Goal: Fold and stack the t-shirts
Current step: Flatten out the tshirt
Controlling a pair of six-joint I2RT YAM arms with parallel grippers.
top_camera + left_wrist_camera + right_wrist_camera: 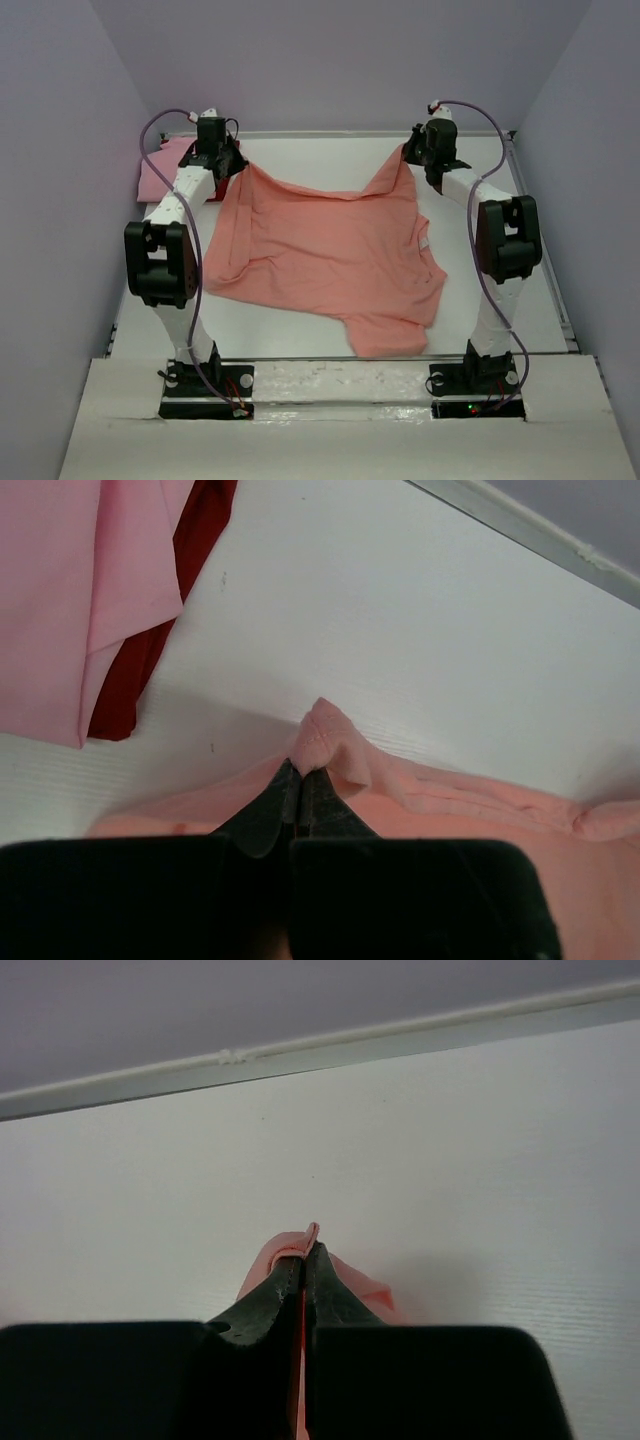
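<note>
Even, bright, soft overhead light; faint shadows on the white table (pixel 320 150); blurred near-field wrist views.

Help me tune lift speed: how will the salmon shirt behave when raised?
Probably floppy: the salmon shirt sags and wrinkles between its pinched corners. Likely light: narrow pinches hold it. May slip; only small folds sit in the jaws.

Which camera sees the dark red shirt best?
The left wrist view. There the red shirt shows as a long strip sticking out from under the pink shirt. The top view shows only a tiny red sliver at the pink shirt's edge. The right wrist view shows none of it.
</note>
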